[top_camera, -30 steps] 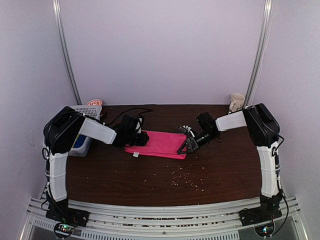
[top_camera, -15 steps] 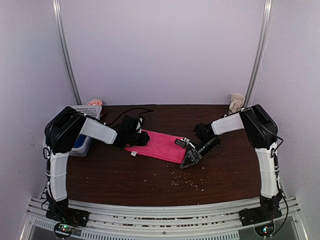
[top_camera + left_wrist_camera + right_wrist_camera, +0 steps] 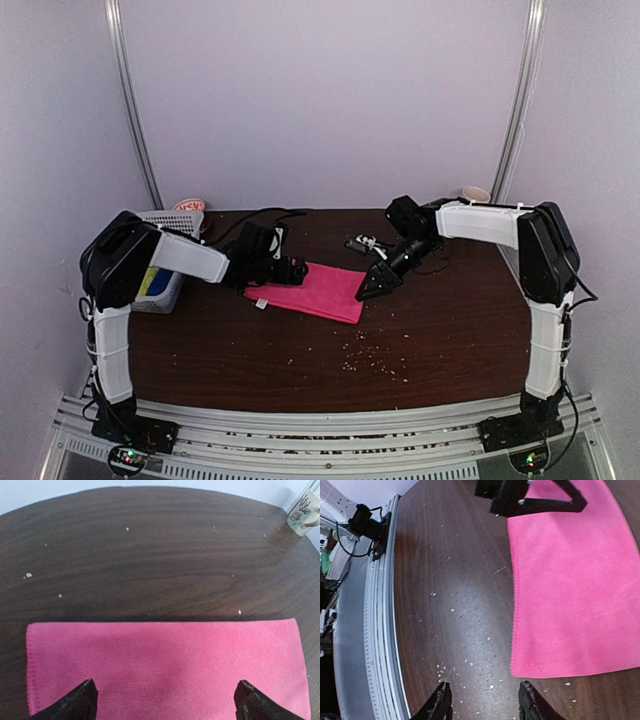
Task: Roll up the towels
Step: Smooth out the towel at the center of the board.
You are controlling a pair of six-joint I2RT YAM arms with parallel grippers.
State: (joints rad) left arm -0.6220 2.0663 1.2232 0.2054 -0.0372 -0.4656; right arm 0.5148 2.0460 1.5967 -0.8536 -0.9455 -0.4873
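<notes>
At the middle of the bench (image 3: 200,350), a little toward its far edge, the overhead camera showed you the pink towel (image 3: 320,290) lying flat and unrolled, with a small white tag (image 3: 262,303) at its near-left corner. Your left arm (image 3: 190,260) reached in from the left and put the left jaws at the towel's left edge. Your right arm (image 3: 480,222) came across from the right and set the right jaws at the towel's right edge. A white lattice basket (image 3: 172,222) stood at the far-left corner of the bench and a cream mug (image 3: 474,194) at the far-right corner. Pale crumbs (image 3: 370,360) were scattered toward the near edge.

On the left wrist camera, the towel (image 3: 165,665) filled the lower half of the view. The two fingertips (image 3: 80,702) stood spread wide over its nearest edge, and they gripped nothing. You could not tell there whether they touched the cloth. The mug (image 3: 301,515) sat in the upper right corner.

On the right wrist camera, the towel (image 3: 575,590) lay to the right. Your right fingertips (image 3: 441,705) were parted and empty, with only bare, crumb-flecked bench between them, just off the towel's corner. The left jaws showed at the top of that view, and the metal rail (image 3: 380,630) ran along the bench's near edge.
</notes>
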